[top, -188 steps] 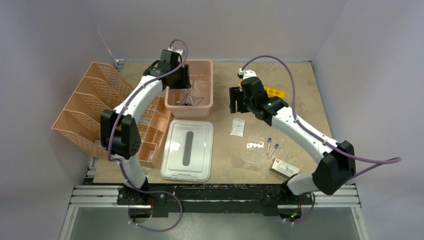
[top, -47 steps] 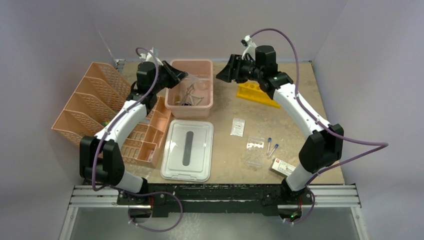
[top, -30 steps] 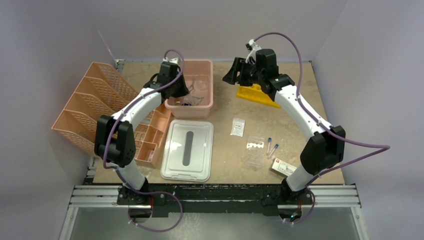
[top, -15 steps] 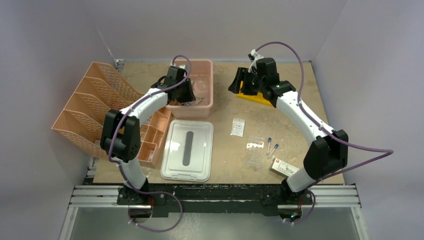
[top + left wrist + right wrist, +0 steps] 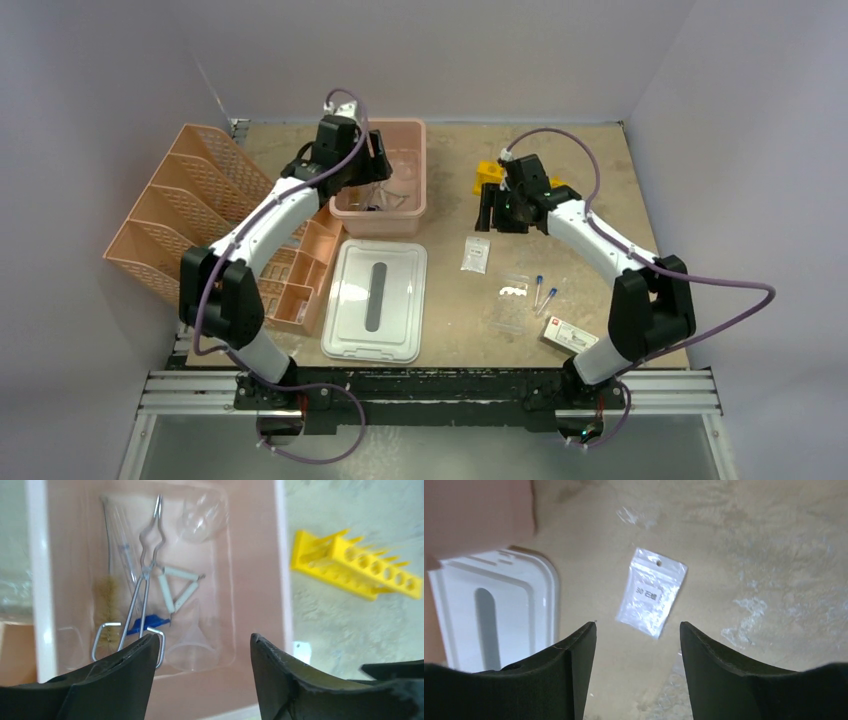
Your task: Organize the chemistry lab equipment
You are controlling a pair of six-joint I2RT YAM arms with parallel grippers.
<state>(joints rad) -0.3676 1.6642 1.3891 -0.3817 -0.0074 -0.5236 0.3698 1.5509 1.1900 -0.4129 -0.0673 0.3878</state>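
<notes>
My left gripper (image 5: 371, 170) (image 5: 202, 650) is open and empty above the pink tub (image 5: 415, 205) (image 5: 250, 580). In the tub lie wire tongs (image 5: 145, 580), a round clear dish (image 5: 202, 517), a clear funnel (image 5: 192, 640), a brush (image 5: 107, 605) and a white triangle (image 5: 177, 582). My right gripper (image 5: 492, 218) (image 5: 638, 640) is open and empty above a small clear packet (image 5: 477, 254) (image 5: 651, 592). The yellow tube rack (image 5: 487, 172) (image 5: 355, 565) lies behind the right arm, partly hidden. Two blue-capped vials (image 5: 545, 292) and a clear packet (image 5: 512, 300) lie nearer.
The tub's white lid (image 5: 375, 300) (image 5: 494, 615) lies flat in front of the tub. The peach mesh organizer (image 5: 200, 215) stands along the left edge. A small white and red box (image 5: 568, 335) lies near the right arm's base.
My right gripper has moved from the yellow rack at the back toward the near side, to above the small packet. My left gripper has shifted slightly back over the tub.
</notes>
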